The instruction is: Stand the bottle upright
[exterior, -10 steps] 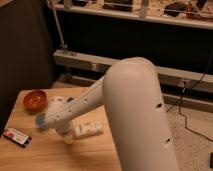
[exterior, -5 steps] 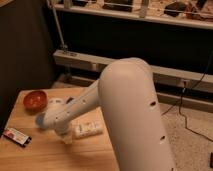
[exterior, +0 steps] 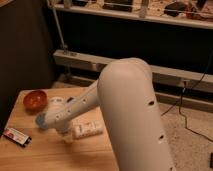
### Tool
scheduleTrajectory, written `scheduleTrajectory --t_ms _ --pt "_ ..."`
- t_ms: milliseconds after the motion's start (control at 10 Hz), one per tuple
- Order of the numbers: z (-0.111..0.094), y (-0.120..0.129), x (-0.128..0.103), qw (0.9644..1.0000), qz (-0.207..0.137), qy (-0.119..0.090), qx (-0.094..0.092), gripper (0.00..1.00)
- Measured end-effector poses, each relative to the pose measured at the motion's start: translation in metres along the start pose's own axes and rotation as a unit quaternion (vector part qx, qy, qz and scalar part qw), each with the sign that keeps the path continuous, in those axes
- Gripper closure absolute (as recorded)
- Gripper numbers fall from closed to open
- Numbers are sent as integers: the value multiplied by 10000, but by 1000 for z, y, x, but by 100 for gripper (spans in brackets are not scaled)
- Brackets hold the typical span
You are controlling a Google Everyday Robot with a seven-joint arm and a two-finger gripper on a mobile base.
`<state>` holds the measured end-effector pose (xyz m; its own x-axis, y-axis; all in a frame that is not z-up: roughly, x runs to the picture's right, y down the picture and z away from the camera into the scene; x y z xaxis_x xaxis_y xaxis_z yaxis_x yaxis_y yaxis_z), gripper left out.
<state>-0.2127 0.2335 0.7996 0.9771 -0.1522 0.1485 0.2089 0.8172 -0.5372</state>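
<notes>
The smooth white arm is blocking the wooden table's right side. A flat box is lying near the left edge. The gripper is hanging just left of the bottle, which is lying on its side mid-table; how wide the gripper is set cannot be told. A round red bowl is sitting farther back.

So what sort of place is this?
Likely a lab or workshop: a long metal shelf rack of gear behind, a black cable trailing over the speckled floor, and a bulky white robot arm over a wooden table, its gripper low beside a small white plastic bottle lying on its side.
</notes>
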Motion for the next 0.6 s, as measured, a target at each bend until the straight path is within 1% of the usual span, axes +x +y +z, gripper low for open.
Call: scheduleTrajectory --t_ms 200,600 --pt "2 0 2 10000 14 22 -24 35" --pt "9 5 5 9999 11 74 -147 35"
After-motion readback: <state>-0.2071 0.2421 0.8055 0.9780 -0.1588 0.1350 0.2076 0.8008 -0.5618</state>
